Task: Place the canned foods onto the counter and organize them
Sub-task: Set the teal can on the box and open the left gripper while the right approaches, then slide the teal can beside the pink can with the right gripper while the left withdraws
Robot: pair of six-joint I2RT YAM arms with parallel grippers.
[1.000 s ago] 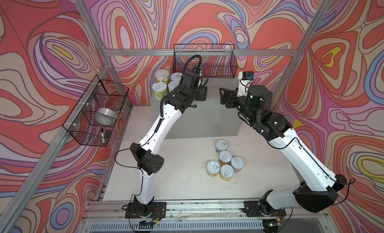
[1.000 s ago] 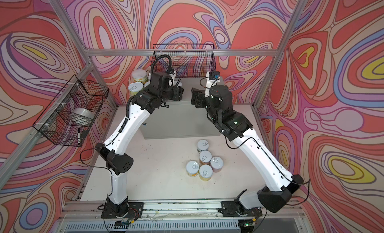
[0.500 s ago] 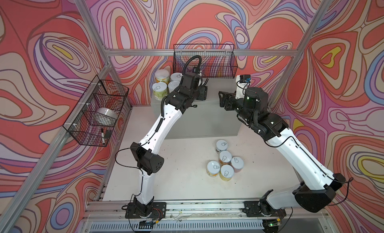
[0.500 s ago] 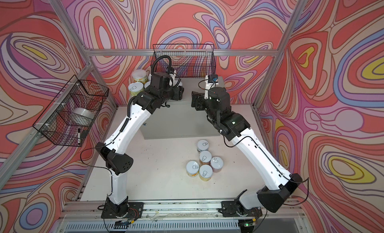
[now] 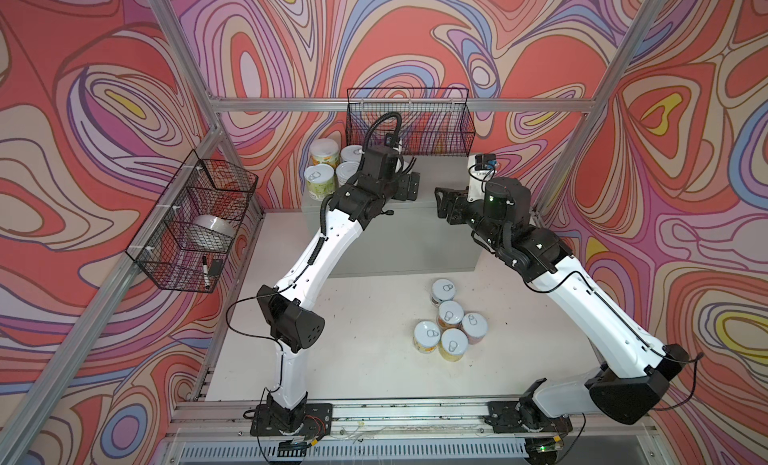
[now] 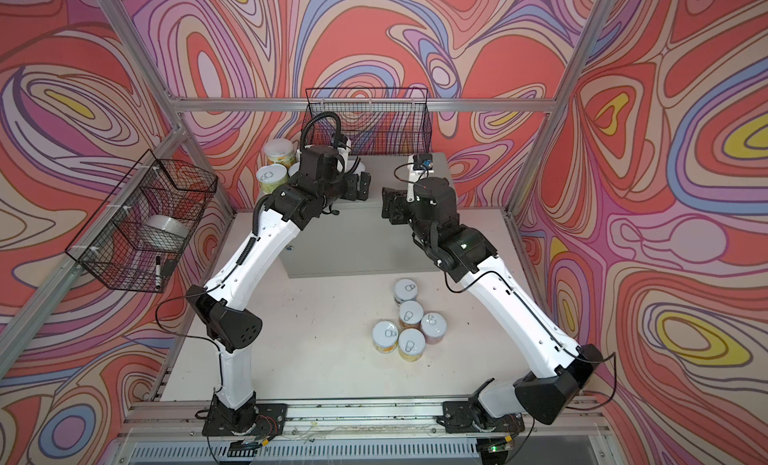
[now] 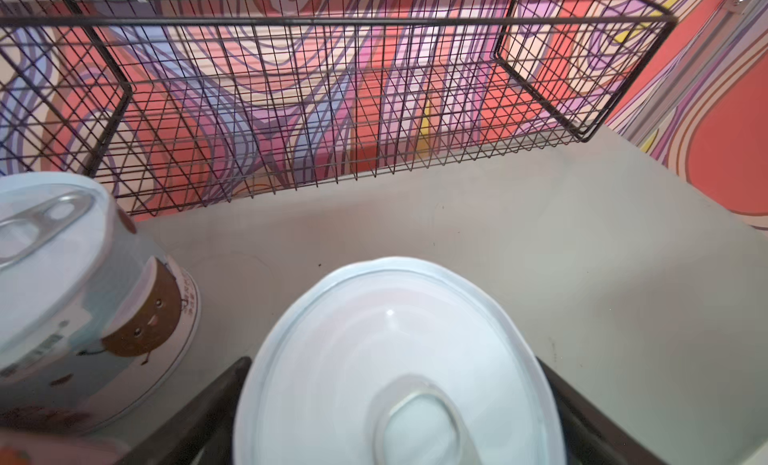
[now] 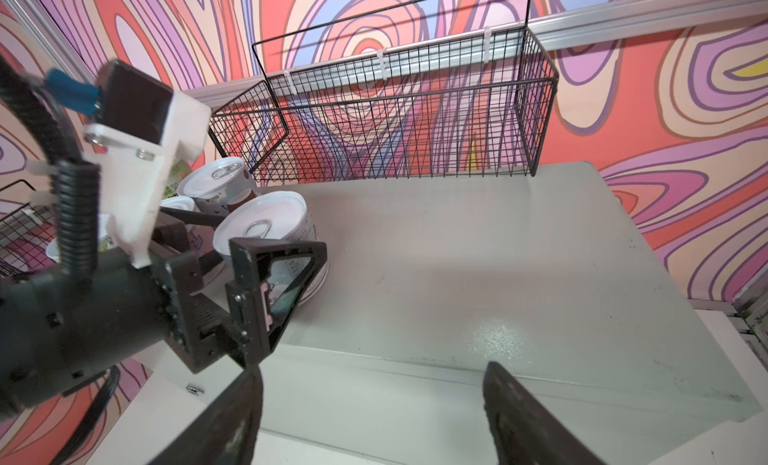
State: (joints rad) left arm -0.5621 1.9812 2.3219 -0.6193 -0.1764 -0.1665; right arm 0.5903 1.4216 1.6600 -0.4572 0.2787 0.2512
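Observation:
Several canned foods (image 5: 319, 180) (image 6: 272, 180) stand at the back left of the counter (image 5: 432, 168) (image 6: 386, 168), a light-grey cabinet. One more can (image 7: 395, 350) (image 8: 266, 222) stands upright on the counter beside them. My left gripper (image 7: 392, 363) (image 5: 409, 184) (image 6: 359, 186) is open around it, one finger on each side. My right gripper (image 8: 372, 367) (image 5: 444, 201) (image 6: 390, 205) is open and empty above the counter's front edge, facing the left one. Several more cans (image 5: 451, 315) (image 6: 410, 313) cluster on the white table in front of the counter.
A black wire basket (image 5: 409, 122) (image 8: 399, 122) hangs on the back wall just above the counter. Another wire basket (image 5: 191, 226) on the left wall holds a white roll and a marker. The white table (image 5: 353, 338) lies in front of the counter, between the two arm bases.
My left gripper's fingers have come apart off the can, which stays on the counter. My right gripper has sunk slightly.

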